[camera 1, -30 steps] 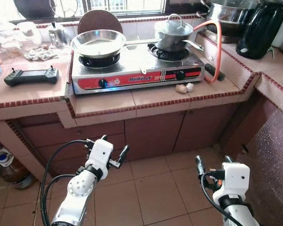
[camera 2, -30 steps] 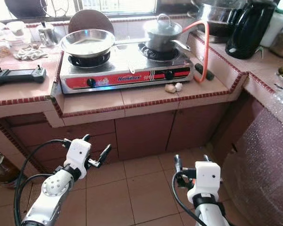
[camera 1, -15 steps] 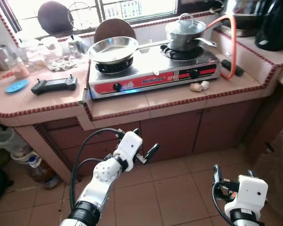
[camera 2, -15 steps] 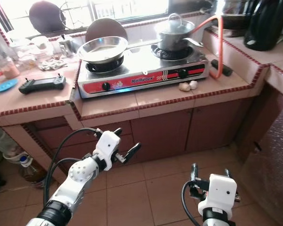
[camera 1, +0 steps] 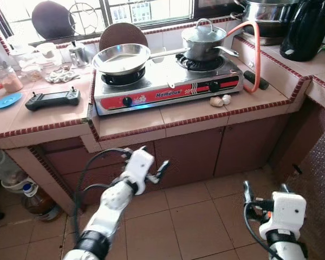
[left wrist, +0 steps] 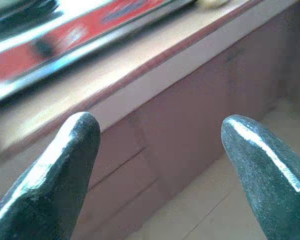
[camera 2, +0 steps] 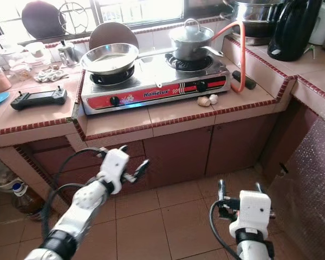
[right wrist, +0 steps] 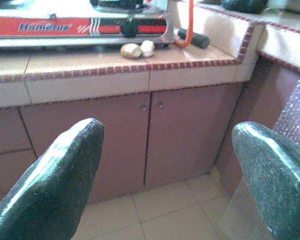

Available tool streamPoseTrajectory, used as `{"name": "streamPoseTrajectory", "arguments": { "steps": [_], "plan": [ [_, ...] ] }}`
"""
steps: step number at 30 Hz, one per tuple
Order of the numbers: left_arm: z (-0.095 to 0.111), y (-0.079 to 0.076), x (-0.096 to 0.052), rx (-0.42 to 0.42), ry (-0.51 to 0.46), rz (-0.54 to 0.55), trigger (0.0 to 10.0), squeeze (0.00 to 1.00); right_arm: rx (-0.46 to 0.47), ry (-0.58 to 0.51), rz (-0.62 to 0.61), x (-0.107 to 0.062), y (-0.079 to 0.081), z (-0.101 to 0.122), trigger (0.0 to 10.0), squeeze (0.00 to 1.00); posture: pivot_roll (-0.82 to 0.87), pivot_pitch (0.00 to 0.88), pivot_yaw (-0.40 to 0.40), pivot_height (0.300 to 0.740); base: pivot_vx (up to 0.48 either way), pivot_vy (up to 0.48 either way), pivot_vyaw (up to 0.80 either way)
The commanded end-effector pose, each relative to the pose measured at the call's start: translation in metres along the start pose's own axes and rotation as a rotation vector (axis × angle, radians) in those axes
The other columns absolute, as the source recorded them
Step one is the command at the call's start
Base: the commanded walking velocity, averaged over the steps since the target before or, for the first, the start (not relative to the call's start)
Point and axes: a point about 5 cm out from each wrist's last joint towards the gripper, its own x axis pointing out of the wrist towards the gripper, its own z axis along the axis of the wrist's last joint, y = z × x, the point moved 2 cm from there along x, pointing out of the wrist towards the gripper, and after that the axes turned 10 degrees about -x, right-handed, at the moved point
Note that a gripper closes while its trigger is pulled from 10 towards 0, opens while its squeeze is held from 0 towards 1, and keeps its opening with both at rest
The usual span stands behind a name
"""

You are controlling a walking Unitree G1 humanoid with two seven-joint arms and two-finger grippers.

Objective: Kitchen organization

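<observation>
two grippers down low before the tiled counter (camera 1: 135, 120), both empty. left gripper (camera 1: 154, 172) raised in front of the brown cabinet doors (camera 1: 189, 151), fingers spread wide apart, nothing between them. right gripper (camera 1: 264, 190) lower, above the floor tiles (camera 1: 189, 216), fingers (right wrist: 55, 170) likewise parted and holding nothing.

up on the counter: red-fronted two-burner gas stove (camera 1: 168, 89), steel frying pan (camera 1: 121, 58) sitting on the left burner, lidded steel pot (camera 1: 203, 40) on the right one. orange gas hose (camera 1: 253, 49) arching down to the counter beside the stove's right end. garlic bulbs (camera 1: 221, 100) lying just in front of the stove's right corner, close to the counter edge. black handheld controller (camera 1: 52, 98) flat on the tiles left of the stove, blue lid (camera 1: 8, 100) further left. black kettle (camera 1: 306, 27) standing on the far right stretch of counter.
</observation>
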Motion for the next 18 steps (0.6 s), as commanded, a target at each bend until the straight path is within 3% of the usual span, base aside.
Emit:
{"name": "streamPoseTrajectory", "arguments": {
  "steps": [1,3,6,10,13,18],
  "plan": [
    [-0.003,0.013,-0.012,0.011,0.007,0.054,10.0,0.00,0.009,-0.013,0.040,0.000,0.003,0.004,10.0,0.00,0.03,0.000,0.038,0.740,0.000,0.000,0.00],
    [-0.012,0.016,-0.025,0.018,0.028,0.068,10.0,0.00,0.006,-0.005,0.070,0.000,0.006,0.002,10.0,0.00,0.07,0.000,0.011,0.740,0.000,0.000,0.00],
    [-0.018,0.014,-0.031,0.008,0.043,0.090,10.0,0.00,0.010,-0.009,0.111,0.005,0.014,0.002,10.0,0.00,0.09,0.000,-0.006,0.740,0.000,0.000,0.00],
    [-0.017,0.012,-0.030,0.008,0.044,0.100,10.0,0.00,0.015,-0.013,0.121,0.009,0.017,0.003,10.0,0.00,0.11,0.000,-0.013,0.740,0.000,0.000,0.00],
    [-0.004,0.009,-0.023,-0.014,0.033,0.083,10.0,0.00,0.023,-0.022,0.129,0.012,0.021,0.006,10.0,0.00,0.11,0.000,0.001,0.740,0.000,0.000,0.00],
    [0.005,0.008,-0.019,-0.018,0.032,0.039,10.0,0.00,0.033,-0.015,0.103,0.007,0.017,0.003,10.0,0.00,0.09,0.000,0.026,0.740,0.000,0.000,0.00]
  ]
}}
